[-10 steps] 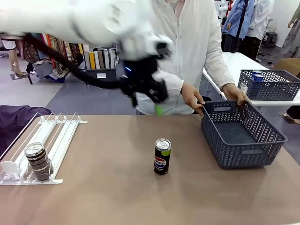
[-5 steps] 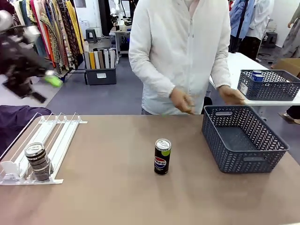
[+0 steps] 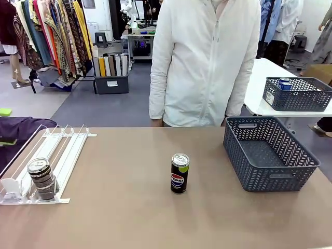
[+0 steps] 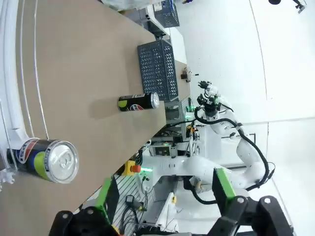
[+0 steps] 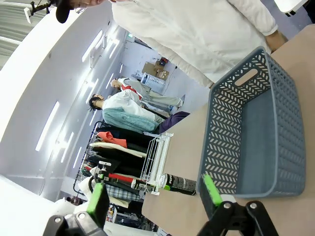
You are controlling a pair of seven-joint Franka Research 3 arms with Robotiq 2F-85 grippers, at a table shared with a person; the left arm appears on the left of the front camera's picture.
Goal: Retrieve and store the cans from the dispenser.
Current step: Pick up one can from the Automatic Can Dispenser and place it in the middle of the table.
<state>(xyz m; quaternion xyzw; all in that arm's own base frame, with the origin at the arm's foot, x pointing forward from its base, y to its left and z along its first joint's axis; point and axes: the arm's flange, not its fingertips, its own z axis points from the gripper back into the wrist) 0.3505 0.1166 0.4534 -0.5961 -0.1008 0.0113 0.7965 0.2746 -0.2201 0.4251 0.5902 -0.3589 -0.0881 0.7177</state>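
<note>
Far left, off the worktop's [image 3: 119, 218] edge: left gripper [image 4: 163, 186], jaws spread wide, nothing between the green pads [image 4: 105, 194]. Just right of that, on the worktop's left end: the dispenser [image 3: 66, 150], with one can [image 3: 42, 179] standing against the front stop of a lane, long axis upright or nearly so, silver top up. In the left wrist view, seen ahead of the jaws and off to one side of their gap, not yet lined up. Judged nearest to the left arm by a clear margin. Likely calls for swinging the open jaws across to straddle the can's sides, square to that upright axis and clear of the thin rails. Mid-worktop, well apart from both dispenser and basket: a second can [image 3: 180, 173], dark with a Pepsi logo, upright. Right end: empty grey mesh basket [image 3: 270, 176]. Looking onto it in the right wrist view: right gripper [image 5: 153, 192], jaws likewise wide open and empty, nearer to the basket than to either can.
</note>
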